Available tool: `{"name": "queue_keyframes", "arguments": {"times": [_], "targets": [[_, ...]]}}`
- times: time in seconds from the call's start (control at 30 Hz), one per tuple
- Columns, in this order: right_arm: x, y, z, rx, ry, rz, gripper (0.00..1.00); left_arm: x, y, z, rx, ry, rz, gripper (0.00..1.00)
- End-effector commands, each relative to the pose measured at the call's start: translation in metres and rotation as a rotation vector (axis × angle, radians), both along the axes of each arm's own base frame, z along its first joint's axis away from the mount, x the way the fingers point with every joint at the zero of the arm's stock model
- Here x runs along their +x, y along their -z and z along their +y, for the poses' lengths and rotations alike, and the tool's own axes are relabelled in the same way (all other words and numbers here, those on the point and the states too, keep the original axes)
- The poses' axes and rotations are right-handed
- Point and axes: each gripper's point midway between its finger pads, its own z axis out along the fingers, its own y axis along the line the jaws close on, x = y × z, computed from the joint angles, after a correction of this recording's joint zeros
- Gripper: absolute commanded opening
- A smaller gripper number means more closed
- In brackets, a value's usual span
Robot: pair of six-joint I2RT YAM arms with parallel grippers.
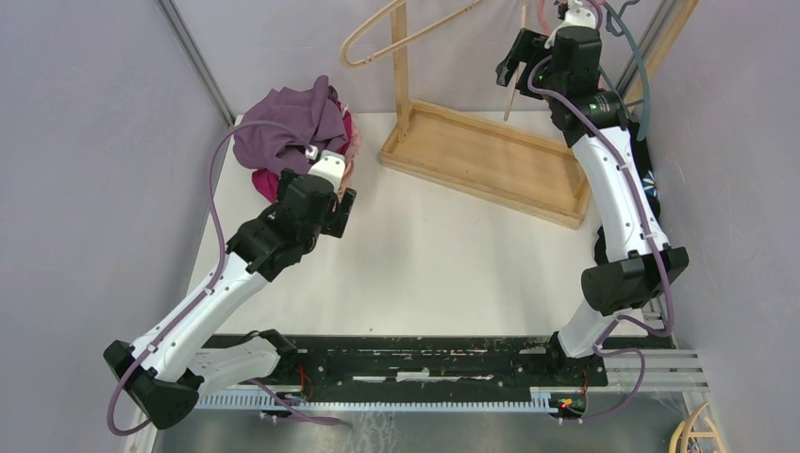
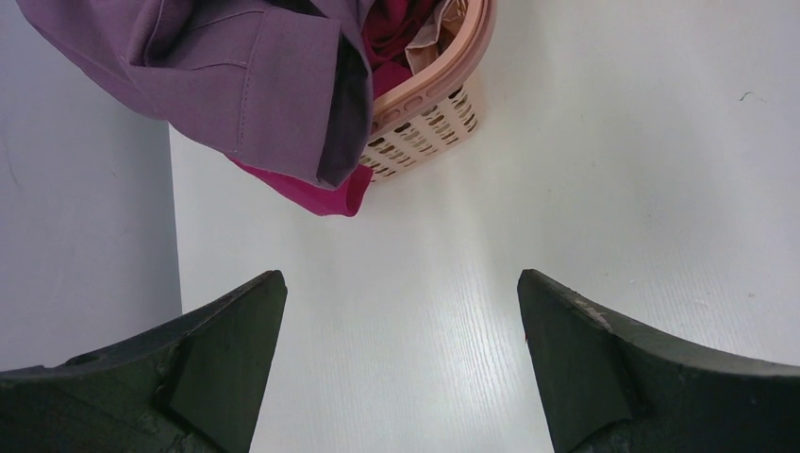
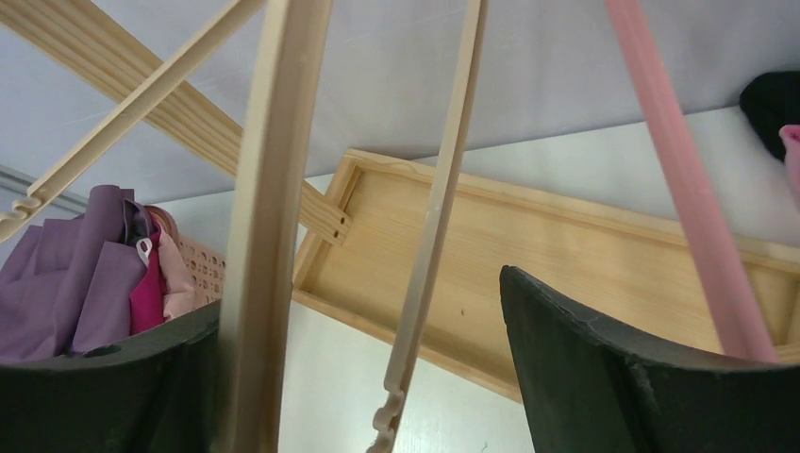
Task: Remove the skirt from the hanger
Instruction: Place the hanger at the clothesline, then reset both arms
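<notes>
Progress looks near its end. At far left the purple cloth, judged to be the skirt (image 1: pixel 283 123), lies heaped over the basket (image 2: pixel 425 123) on top of a magenta piece (image 2: pixel 311 193), free of any hanger. The left gripper (image 2: pixel 398 283) hovers just beside the basket over bare bench (image 1: pixel 443 255), jaws wide apart and holding nothing. Further right, the wooden hanger (image 3: pixel 443 189) at the rack (image 1: pixel 491 156) shows no cloth on it. The right gripper (image 3: pixel 358 293), up at the rack, has its jaws spread with the hanger's bars between them, not clamped. A pink hanger (image 3: pixel 679 170) beside it is bare too. What seems left is only drawing the arms clear. No brand, label or writing can be read.
</notes>
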Motion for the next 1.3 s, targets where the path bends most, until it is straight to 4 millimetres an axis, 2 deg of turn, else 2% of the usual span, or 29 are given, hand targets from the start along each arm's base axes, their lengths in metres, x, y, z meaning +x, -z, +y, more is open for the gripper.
{"name": "queue_keyframes", "arguments": {"times": [0.0, 0.13, 0.27, 0.5, 0.63, 0.73, 0.8, 0.9, 1.03, 1.13, 1.27], "targets": [[-0.034, -0.065, -0.012, -0.057, -0.003, -0.16, 0.87, 0.009, -0.012, -0.008, -0.032, 0.001, -0.048, 0.99], [-0.05, -0.086, -0.01, -0.063, -0.038, -0.214, 0.87, 0.014, -0.014, -0.011, -0.028, 0.005, -0.05, 1.0], [-0.07, -0.098, -0.003, -0.078, -0.081, -0.249, 0.88, 0.018, -0.013, -0.014, -0.016, 0.005, -0.048, 0.99], [-0.121, -0.098, 0.018, -0.243, -0.203, -0.317, 0.87, 0.028, -0.014, -0.019, -0.006, 0.002, -0.046, 0.99], [-0.15, -0.084, 0.034, -0.34, -0.316, -0.328, 0.85, 0.035, -0.026, -0.025, -0.023, 0.004, -0.075, 0.99], [-0.161, -0.065, 0.047, -0.376, -0.391, -0.299, 0.83, 0.041, -0.039, -0.032, -0.063, 0.014, -0.111, 1.0], [-0.161, -0.047, 0.056, -0.392, -0.43, -0.253, 0.82, 0.045, -0.046, -0.038, -0.098, 0.025, -0.137, 1.0], [-0.162, -0.018, 0.08, -0.418, -0.515, -0.197, 0.81, 0.05, -0.054, -0.044, -0.142, 0.03, -0.152, 1.0], [-0.162, 0.018, 0.113, -0.547, -0.599, -0.135, 0.82, 0.058, -0.064, -0.037, -0.203, 0.015, -0.144, 1.0], [-0.159, 0.031, 0.126, -0.645, -0.606, -0.127, 0.84, 0.062, -0.061, -0.032, -0.238, -0.002, -0.112, 1.0], [-0.156, 0.032, 0.134, -0.613, -0.595, -0.136, 0.86, 0.062, -0.058, -0.027, -0.257, -0.054, -0.109, 0.99]]}}
